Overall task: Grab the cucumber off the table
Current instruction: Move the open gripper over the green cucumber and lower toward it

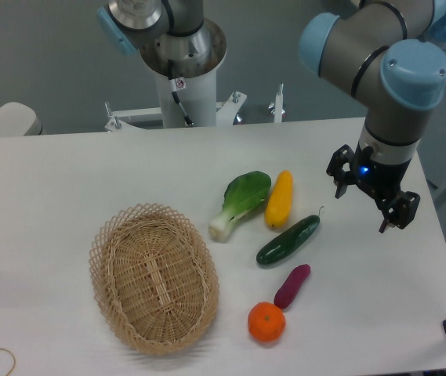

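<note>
On the table [66, 172], one cucumber [288, 240] lies beside the spread, empty gripper [370, 205].

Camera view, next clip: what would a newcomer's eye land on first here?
Probably the big wicker basket at front left of the white table, then the colourful produce beside it: bok choy, yellow vegetable, dark green cucumber, purple vegetable and orange. At right, the arm's open claw hangs above the table, to the right of the cucumber and holding nothing.
</note>
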You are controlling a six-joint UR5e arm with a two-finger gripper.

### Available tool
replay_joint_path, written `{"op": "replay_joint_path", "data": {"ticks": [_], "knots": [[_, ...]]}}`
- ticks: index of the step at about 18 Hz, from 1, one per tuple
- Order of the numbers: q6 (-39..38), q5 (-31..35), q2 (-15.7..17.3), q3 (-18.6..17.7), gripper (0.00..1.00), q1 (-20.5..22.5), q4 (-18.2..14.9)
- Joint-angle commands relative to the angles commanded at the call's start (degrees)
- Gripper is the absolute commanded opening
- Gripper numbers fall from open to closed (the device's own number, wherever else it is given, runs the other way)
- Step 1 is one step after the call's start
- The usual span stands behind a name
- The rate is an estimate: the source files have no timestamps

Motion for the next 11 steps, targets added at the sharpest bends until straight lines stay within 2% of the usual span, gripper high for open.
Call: {"op": "replay_joint_path", "data": {"ticks": [2,11], "knots": [[0.09,-0.17,0.00,-0.88,1.00,0.00,1.50],[-1.41,0.09,0.35,-3.78,1.00,-0.79,2.38]]}}
